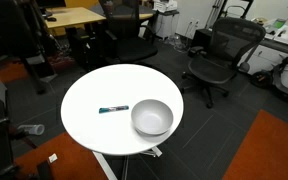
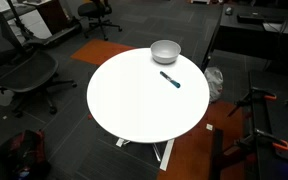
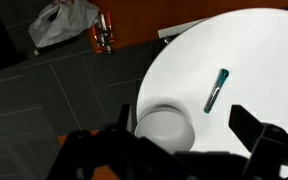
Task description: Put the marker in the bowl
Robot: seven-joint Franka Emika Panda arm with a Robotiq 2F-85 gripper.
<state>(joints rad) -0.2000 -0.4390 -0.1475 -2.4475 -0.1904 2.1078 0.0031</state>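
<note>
The marker point(image 1: 113, 109), a short dark stick with a teal-blue section, lies flat on the round white table point(image 1: 89, 120), a little apart from the bowl. It also shows in an exterior view point(image 2: 169, 79) and in the wrist view point(image 3: 216, 89). The bowl point(image 1: 152, 118) is light grey-white, empty and upright near the table's edge; it shows in an exterior view point(image 2: 165, 50) and in the wrist view point(image 3: 169, 130). My gripper point(image 3: 184, 130) is open and empty, high above the bowl, with the marker just beyond the fingers. The arm is at the upper left of the first exterior view.
Black office chairs point(image 1: 216, 55) and desks point(image 1: 79, 18) surround the table. Another chair point(image 2: 19, 70) stands close to the table. A white plastic bag point(image 3: 64, 20) and a bottle point(image 3: 102, 32) lie on the dark floor. An orange carpet patch point(image 1: 269, 150) is nearby.
</note>
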